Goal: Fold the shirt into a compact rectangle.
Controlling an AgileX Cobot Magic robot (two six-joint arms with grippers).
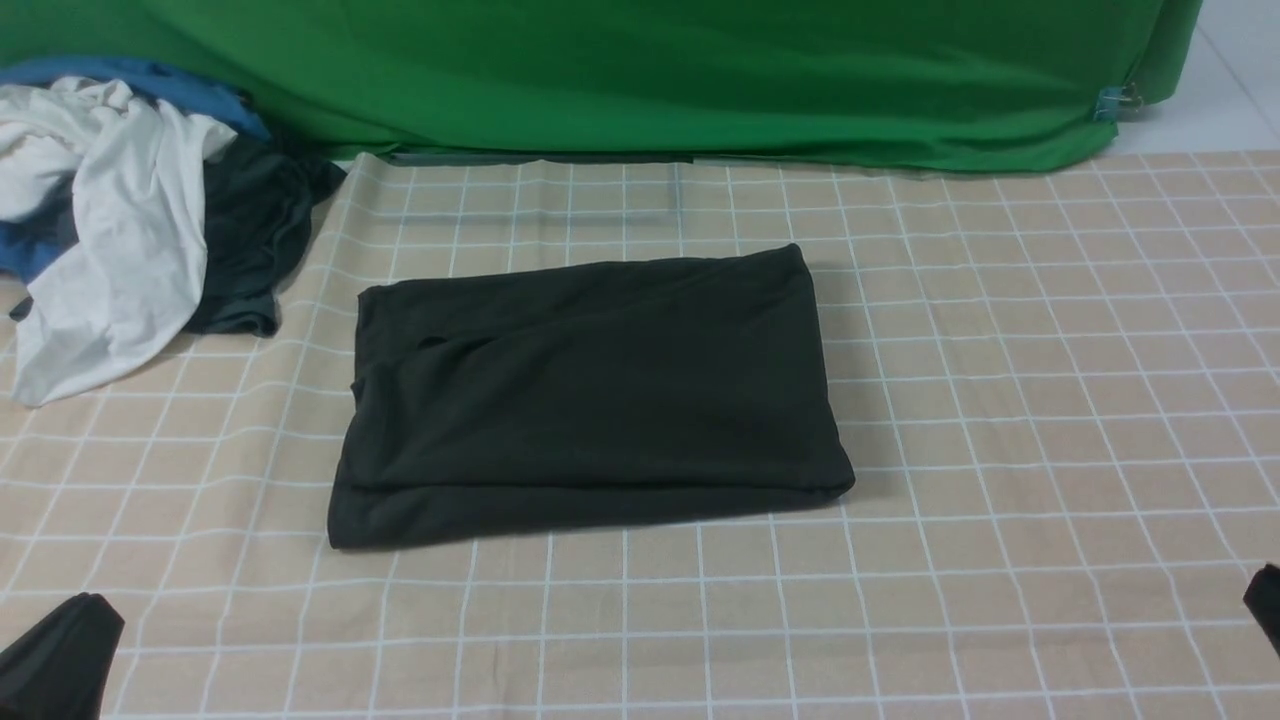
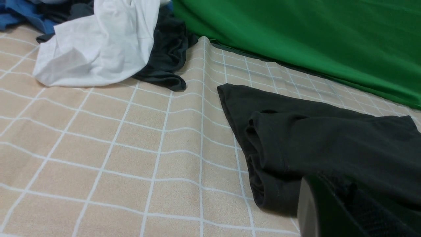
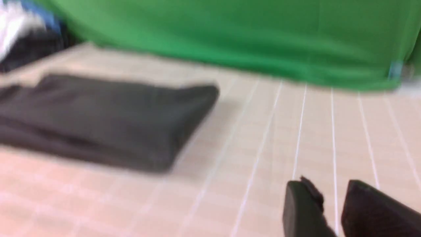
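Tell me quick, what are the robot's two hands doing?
Left gripper: closed, holding nothing.
Right gripper: open a little, empty, off the shirt.

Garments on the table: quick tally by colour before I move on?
Black: 1, the folded shirt mid-table.
Dark grey: 1, the dark grey garment in the pile at far left.
White: 1, the white garment draped over that pile.
Blue: 1 blue garment as far as shows, partly hidden behind the white one.
Total: 4
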